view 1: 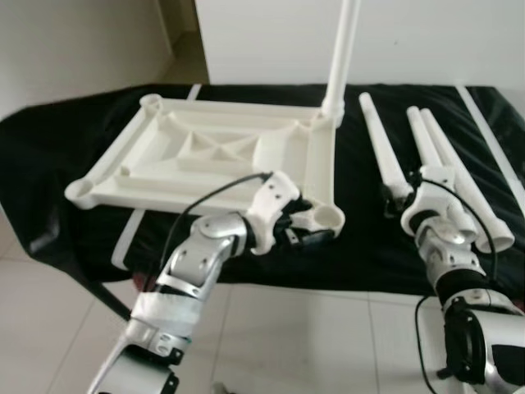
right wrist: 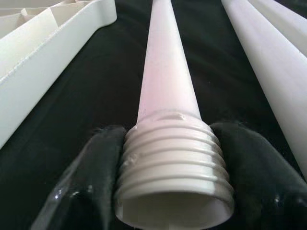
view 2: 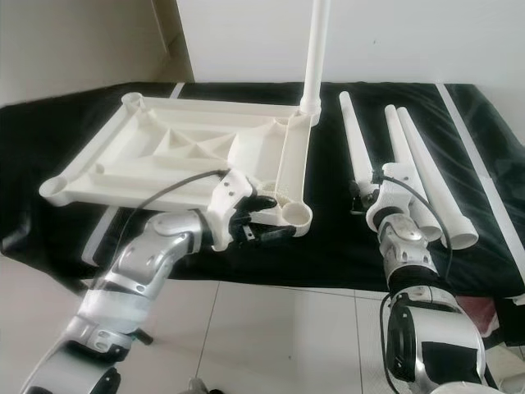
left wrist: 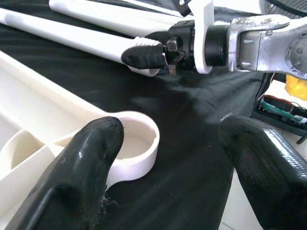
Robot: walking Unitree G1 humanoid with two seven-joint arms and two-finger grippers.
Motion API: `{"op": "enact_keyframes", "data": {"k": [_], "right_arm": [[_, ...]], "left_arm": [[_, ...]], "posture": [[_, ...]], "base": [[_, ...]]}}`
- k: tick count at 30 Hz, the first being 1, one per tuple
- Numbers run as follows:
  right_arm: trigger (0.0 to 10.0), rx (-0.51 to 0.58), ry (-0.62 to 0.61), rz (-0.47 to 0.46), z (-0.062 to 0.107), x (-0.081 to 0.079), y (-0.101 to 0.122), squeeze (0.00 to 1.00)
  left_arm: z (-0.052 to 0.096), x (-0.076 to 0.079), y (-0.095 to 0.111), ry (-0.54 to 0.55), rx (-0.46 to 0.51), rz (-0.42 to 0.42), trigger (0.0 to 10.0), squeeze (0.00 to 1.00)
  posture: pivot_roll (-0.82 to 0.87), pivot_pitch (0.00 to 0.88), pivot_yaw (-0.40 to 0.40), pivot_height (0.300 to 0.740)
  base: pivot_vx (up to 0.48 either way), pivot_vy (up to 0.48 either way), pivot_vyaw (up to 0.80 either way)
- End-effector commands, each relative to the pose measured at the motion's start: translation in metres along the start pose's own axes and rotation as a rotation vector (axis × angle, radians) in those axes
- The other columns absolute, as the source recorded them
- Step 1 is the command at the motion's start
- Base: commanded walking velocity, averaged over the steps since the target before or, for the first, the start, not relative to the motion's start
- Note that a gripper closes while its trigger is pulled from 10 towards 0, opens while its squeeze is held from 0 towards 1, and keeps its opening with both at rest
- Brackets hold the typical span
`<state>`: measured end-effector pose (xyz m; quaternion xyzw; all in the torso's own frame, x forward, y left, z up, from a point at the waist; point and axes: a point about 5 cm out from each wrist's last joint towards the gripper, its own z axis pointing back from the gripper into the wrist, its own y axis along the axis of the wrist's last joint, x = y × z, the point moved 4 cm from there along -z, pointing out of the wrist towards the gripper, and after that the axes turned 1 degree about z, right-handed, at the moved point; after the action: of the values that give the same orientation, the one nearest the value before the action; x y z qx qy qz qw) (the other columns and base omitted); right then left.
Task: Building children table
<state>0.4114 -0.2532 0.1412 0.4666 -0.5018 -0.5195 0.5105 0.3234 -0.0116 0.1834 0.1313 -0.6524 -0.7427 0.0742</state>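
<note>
The white plastic tabletop (view 1: 213, 152) lies upside down on your black-draped surface (view 1: 361, 238), with one white leg (view 1: 343, 49) standing upright in its far right corner socket. Your left gripper (view 1: 308, 226) hovers at the near right corner socket (view 1: 326, 217), jaws apart around it. Your right gripper (right wrist: 172, 191) has its jaws clamped on the threaded end of a white tapered plastic leg (right wrist: 168, 86), lying just right of the tabletop. Two more white legs (view 1: 447, 164) lie farther right.
</note>
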Motion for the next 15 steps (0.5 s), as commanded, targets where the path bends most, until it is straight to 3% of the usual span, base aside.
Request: {"op": "enact_keyframes", "data": {"k": [1,2,4,9,11,12,14,15], "right_arm": [[2.9,-0.027,0.027,-0.017,0.0,-0.009,-0.008,0.0],[3.7,-0.035,0.034,-0.024,0.001,-0.011,-0.012,0.0],[0.0,-0.042,0.042,-0.046,0.003,-0.013,-0.018,0.0],[0.0,-0.031,0.02,-0.091,0.004,-0.011,-0.019,0.0],[0.0,0.012,0.04,-0.175,0.005,-0.018,-0.015,0.0],[10.0,0.042,0.059,-0.232,0.006,-0.024,-0.013,0.0],[10.0,0.082,0.054,-0.354,0.01,-0.028,-0.015,0.0],[10.0,0.082,0.054,-0.354,0.01,-0.028,-0.015,0.0]], "left_arm": [[0.0,-0.005,0.003,0.055,0.008,0.007,10.0,0.0],[0.0,-0.005,0.004,0.058,0.011,0.01,10.0,0.0],[0.002,-0.005,0.004,0.065,0.013,0.011,10.0,0.0],[0.005,-0.008,0.003,0.084,0.01,0.012,10.0,0.0],[0.008,-0.011,0.005,0.104,0.02,0.023,10.0,0.0],[0.009,-0.013,0.006,0.115,0.028,0.033,10.0,0.0],[0.009,-0.016,0.008,0.138,0.048,0.054,10.0,0.0],[0.009,-0.016,0.008,0.138,0.048,0.054,10.0,0.0]], "posture": [[0.01,0.059,0.024,0.74],[0.01,0.059,0.023,0.74],[0.01,0.058,0.023,0.74],[0.01,0.056,0.019,0.74],[0.01,0.056,0.016,0.74],[0.0,0.055,0.016,0.74],[0.0,0.053,0.014,0.74],[0.0,0.053,0.014,0.74]], "base": [[0.0,0.0,0.0],[0.0,0.0,0.0],[0.0,0.0,0.0],[0.0,0.0,0.0],[0.0,0.0,0.0],[0.0,0.0,0.0],[0.0,0.0,0.0],[0.0,0.0,0.0]]}}
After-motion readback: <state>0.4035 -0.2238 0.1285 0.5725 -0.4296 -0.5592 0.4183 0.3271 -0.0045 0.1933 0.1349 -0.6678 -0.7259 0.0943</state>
